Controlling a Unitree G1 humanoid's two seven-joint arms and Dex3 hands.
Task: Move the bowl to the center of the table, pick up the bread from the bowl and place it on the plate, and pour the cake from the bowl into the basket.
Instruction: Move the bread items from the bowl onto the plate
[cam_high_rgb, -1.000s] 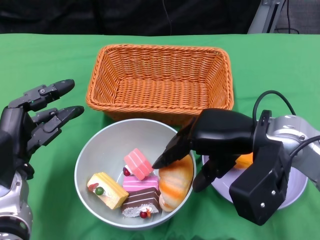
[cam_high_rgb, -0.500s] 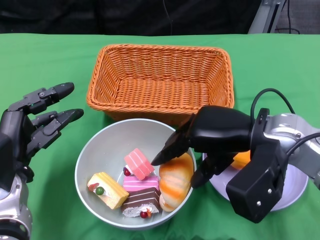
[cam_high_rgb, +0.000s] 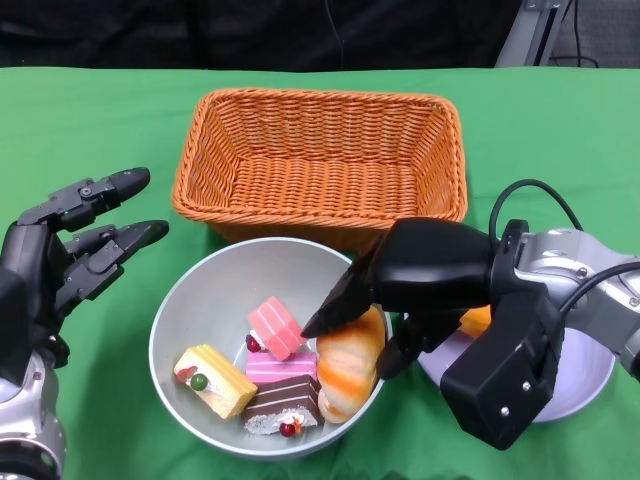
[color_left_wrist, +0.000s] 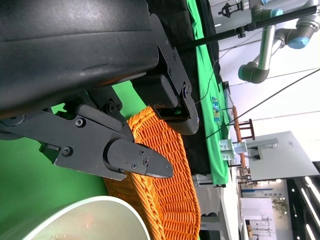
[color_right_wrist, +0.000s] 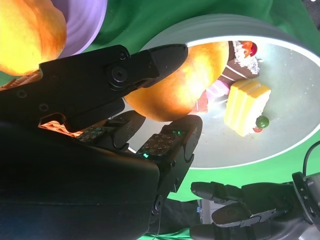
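The bread step is in hand: the right hand reaches over the bread roll in the grey bowl, fingers apart — not yet gripping. Next it should close, then lift toward the lilac plate. The left hand waits open.

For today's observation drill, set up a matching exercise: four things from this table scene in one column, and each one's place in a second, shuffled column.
Things:
1. basket
2. bowl
3. plate
4. left hand

Places:
A. under the right arm
B. open, beside the bowl
C. behind the bowl
D. holds cakes and a bread

Pairs: 1-C, 2-D, 3-A, 4-B
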